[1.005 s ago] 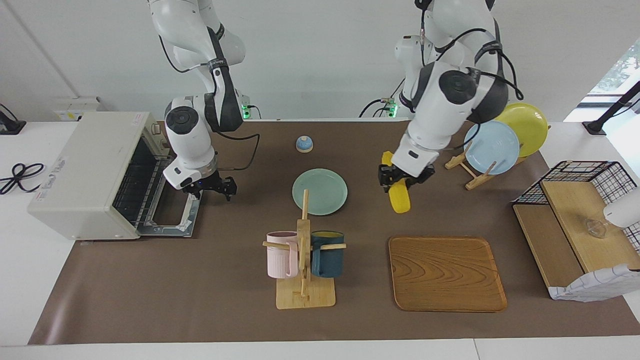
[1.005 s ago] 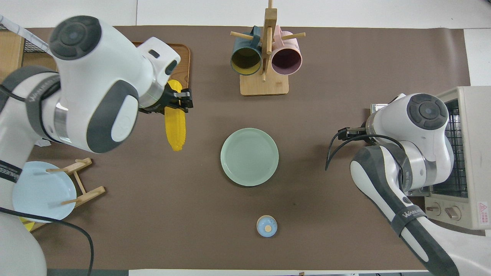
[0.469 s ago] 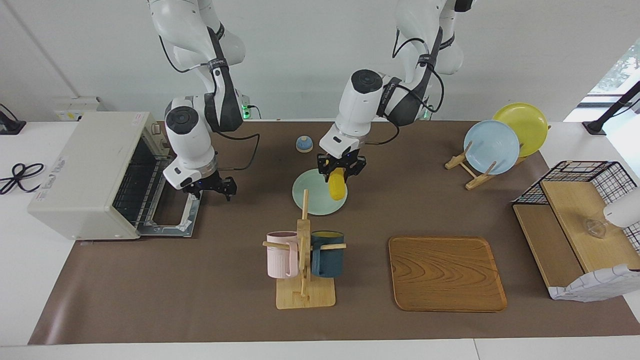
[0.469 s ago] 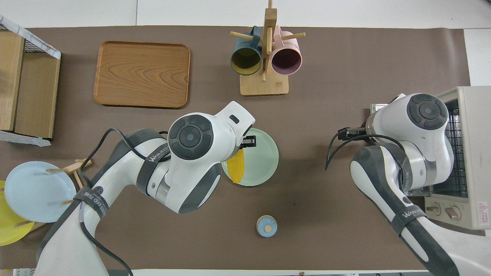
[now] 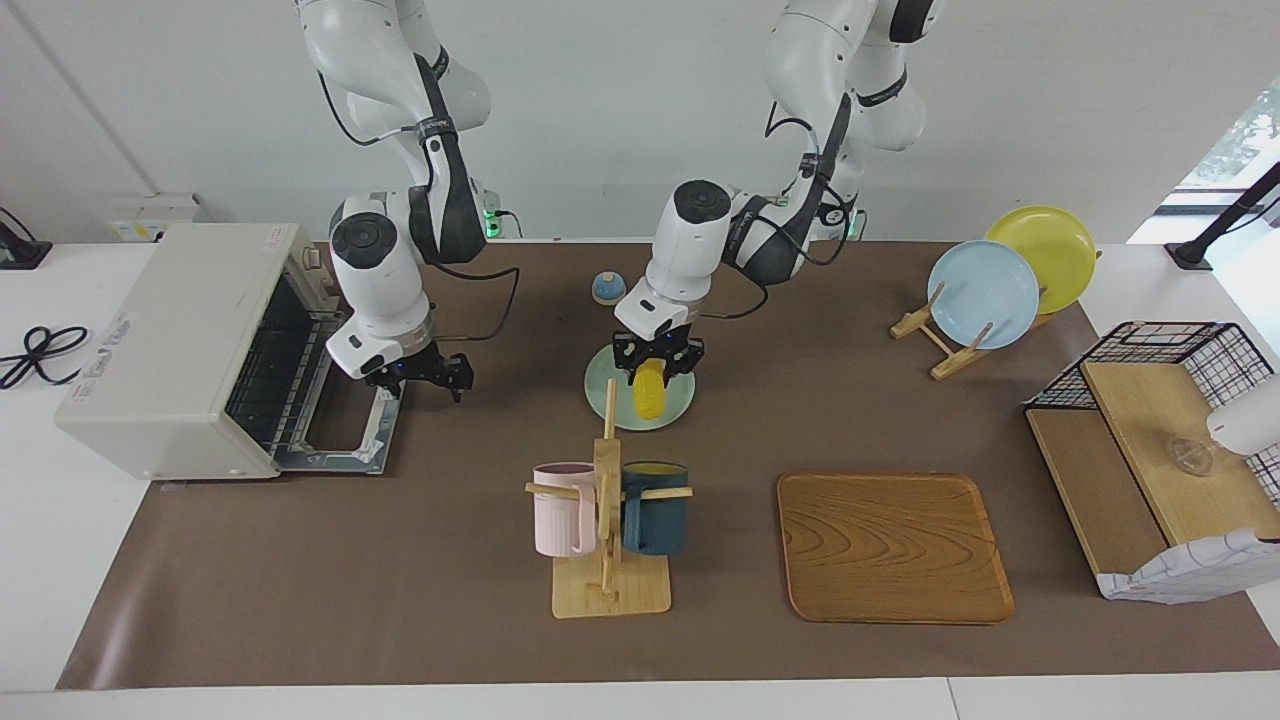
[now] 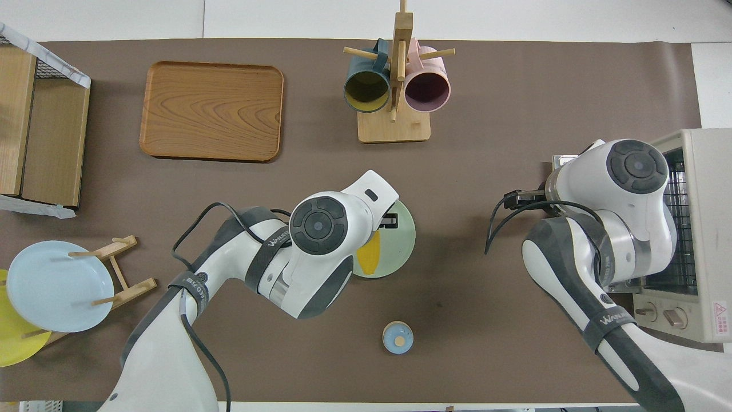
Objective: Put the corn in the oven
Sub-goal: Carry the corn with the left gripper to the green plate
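Note:
The yellow corn (image 5: 649, 390) (image 6: 369, 257) lies roughly level in my left gripper (image 5: 655, 362), which is shut around its middle just over the pale green plate (image 5: 682, 395) (image 6: 398, 246) at the table's middle. Seen from overhead, the left arm covers most of the cob. The off-white oven (image 5: 170, 330) (image 6: 700, 229) stands at the right arm's end with its glass door (image 5: 340, 435) dropped open and the rack showing. My right gripper (image 5: 420, 378) (image 6: 517, 199) hovers open beside that door, holding nothing.
A wooden mug rack (image 5: 608, 520) with a pink and a blue mug stands farther from the robots than the plate. A wooden tray (image 5: 893, 545), a plate stand (image 5: 985, 290) and a wire basket (image 5: 1160, 440) lie toward the left arm's end. A small blue bell (image 5: 608, 288) sits nearer the robots.
My left arm has carried the corn from beside the plate stand toward the right arm's end, and it now hangs over the green plate. The right arm has stayed still.

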`<state>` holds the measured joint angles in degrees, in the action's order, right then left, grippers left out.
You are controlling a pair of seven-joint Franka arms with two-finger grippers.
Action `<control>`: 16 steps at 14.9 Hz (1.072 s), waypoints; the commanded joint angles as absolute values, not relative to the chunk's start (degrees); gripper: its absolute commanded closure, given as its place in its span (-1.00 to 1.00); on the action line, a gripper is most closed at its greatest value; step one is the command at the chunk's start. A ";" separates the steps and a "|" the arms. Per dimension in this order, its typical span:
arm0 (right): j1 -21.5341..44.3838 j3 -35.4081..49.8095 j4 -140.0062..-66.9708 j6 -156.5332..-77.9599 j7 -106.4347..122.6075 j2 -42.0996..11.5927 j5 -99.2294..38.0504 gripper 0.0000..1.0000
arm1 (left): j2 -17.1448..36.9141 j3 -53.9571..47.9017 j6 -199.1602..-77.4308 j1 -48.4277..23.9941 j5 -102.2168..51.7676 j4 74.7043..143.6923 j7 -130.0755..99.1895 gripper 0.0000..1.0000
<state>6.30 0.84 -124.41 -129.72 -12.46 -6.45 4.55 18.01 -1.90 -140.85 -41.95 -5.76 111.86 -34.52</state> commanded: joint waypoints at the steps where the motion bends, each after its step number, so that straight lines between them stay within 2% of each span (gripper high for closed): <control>1: 6.15 0.70 -124.54 -128.32 -11.60 -5.45 3.69 -1.00 | 17.84 -0.70 -142.12 -44.73 -6.33 113.02 -35.85 1.00; 8: 6.15 0.70 -124.28 -129.19 -11.69 -5.54 3.78 -1.00 | 17.49 -0.70 -142.21 -44.39 -6.33 114.26 -35.87 1.00; 9: 6.15 0.70 -123.67 -128.68 -11.60 -5.02 3.78 -1.00 | 17.49 -0.70 -142.12 -43.78 -6.33 114.17 -35.42 -0.19; 10: 6.24 0.70 -123.40 -128.41 -11.78 -4.40 3.69 -1.00 | 17.58 -0.70 -142.03 -43.68 -6.33 114.17 -35.59 -0.99; 12: 5.80 0.70 -123.22 -126.58 -11.69 -3.26 3.69 -1.00 | 16.79 -0.70 -141.07 -43.68 -6.33 114.08 -35.42 -1.00; 16: 5.80 0.70 -122.70 -126.21 -11.60 -3.34 3.69 -1.00 | 10.91 -0.62 -131.59 -39.73 -6.33 113.20 -34.02 -1.00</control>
